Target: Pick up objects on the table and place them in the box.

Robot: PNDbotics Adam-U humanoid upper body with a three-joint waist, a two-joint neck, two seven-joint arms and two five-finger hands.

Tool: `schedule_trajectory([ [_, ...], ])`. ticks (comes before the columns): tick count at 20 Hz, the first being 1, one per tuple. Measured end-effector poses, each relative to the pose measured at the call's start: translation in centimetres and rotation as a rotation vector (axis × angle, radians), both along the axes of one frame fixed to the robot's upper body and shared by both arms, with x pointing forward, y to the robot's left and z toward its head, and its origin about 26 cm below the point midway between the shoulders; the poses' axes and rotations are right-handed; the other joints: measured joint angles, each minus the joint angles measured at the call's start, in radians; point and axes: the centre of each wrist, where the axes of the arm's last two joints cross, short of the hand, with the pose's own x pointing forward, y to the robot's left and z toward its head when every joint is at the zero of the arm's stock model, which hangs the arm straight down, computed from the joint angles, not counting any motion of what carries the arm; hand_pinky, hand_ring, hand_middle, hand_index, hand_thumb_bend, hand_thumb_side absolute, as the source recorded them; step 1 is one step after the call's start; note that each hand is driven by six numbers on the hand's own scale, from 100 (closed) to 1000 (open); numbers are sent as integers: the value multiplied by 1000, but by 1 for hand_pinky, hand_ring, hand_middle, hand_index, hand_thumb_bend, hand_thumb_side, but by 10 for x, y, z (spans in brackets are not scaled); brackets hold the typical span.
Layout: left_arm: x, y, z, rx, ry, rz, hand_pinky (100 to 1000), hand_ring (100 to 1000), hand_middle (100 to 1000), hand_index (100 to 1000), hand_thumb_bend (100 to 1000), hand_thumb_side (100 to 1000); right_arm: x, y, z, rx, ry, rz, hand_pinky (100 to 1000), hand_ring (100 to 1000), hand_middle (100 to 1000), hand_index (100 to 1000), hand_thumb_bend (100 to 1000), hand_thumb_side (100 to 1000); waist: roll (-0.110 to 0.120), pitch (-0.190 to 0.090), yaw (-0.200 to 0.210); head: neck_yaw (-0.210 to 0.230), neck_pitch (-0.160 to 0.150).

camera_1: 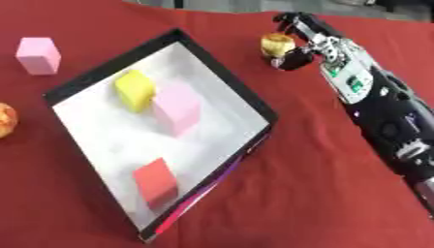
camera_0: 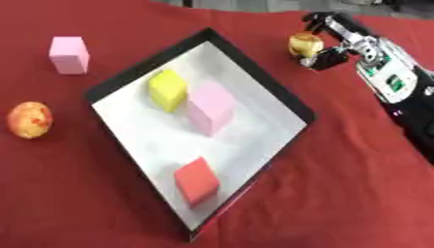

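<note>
In the left eye view, the robot's right hand (camera_0: 332, 41) reaches in from the upper right, with its fingers open beside a small round yellow fruit (camera_0: 305, 44) on the red desk (camera_0: 356, 184). The fruit sits on the hand's left side, just past the far right edge of the shallow black box with a white floor (camera_0: 254, 145).

In the right eye view, the box lies down and to the left of the hand, so the fruit likely has to travel that way. The left hand does not show.
</note>
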Motion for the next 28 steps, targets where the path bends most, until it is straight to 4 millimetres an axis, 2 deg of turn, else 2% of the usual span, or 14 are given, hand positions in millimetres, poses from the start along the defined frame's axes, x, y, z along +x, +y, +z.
schedule_trajectory([
  [11,1,-1,2,3,-8,-8,755,775,823,841,222,857,1,-8,2,-59,-23,-97,932,840,783,913,417,100,-6,29,18,-17,-32],
  [16,1,-1,2,5,-7,-9,756,776,824,841,222,859,2,-10,3,-84,-12,-132,923,834,776,909,415,100,-7,31,18,-19,-33],
  [20,1,-1,2,6,-8,-11,757,776,824,841,222,859,3,-10,4,-93,6,-148,897,798,741,880,396,100,-6,31,14,-19,-33],
  [23,1,-1,2,8,-9,-14,758,777,825,841,222,860,3,-10,5,-87,13,-160,873,763,701,842,349,100,-6,32,14,-18,-33],
  [28,1,-1,2,9,-7,-17,759,777,825,842,222,860,3,-11,6,-21,11,-188,859,728,657,792,328,100,-4,34,14,-18,-33],
])
